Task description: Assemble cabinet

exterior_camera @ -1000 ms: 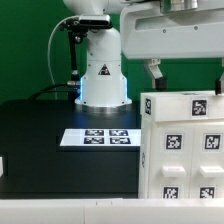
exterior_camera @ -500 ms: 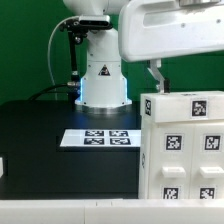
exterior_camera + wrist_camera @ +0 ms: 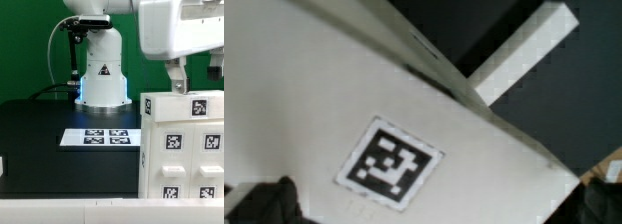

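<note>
Directly beneath the arm's open two-finger pincer (image 3: pixel 197 77), whose jaws stand spread and hold nothing, sits the white boxy plastic cabinet (image 3: pixel 185 145) with black-and-white square tags, on the black table (image 3: pixel 45 150) beside the marker board (image 3: pixel 98 138).

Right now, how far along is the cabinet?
Done: the cabinet stands as a tagged white box at the exterior view's right, panels apparently joined. In hand: nothing; the gripper hangs just above its top with fingers open, and the wrist view shows a tagged panel. Left: can't tell; any loose parts are out of view.
</note>
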`<state>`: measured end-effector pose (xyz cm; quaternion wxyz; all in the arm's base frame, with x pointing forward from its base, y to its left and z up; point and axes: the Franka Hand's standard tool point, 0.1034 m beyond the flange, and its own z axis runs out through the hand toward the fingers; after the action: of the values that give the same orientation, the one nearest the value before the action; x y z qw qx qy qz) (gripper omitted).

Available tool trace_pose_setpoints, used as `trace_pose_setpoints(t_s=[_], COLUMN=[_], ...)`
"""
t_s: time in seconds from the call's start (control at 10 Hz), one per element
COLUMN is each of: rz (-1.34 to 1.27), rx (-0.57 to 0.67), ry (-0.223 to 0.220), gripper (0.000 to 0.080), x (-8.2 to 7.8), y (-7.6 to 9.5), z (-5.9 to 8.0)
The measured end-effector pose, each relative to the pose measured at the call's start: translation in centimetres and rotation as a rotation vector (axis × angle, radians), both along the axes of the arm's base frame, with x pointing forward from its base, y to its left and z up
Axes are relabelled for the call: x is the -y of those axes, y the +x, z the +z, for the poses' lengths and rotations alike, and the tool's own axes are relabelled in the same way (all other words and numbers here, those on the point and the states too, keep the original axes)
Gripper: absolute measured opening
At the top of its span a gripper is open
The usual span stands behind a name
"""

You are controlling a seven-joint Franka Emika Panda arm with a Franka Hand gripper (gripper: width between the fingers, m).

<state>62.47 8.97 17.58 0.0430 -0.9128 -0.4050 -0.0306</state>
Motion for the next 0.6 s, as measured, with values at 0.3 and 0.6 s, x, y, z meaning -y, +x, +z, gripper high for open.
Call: trace_pose_setpoints(t_s=[0.3,0.6], rz=[0.243,0.633], rx=[0.03,0.076], ry=[-0.032,-0.096], gripper=[0.0796,0.0796], x=[0.6,0.4], y=[0.2,0.4], z=[-0.1,-1.3])
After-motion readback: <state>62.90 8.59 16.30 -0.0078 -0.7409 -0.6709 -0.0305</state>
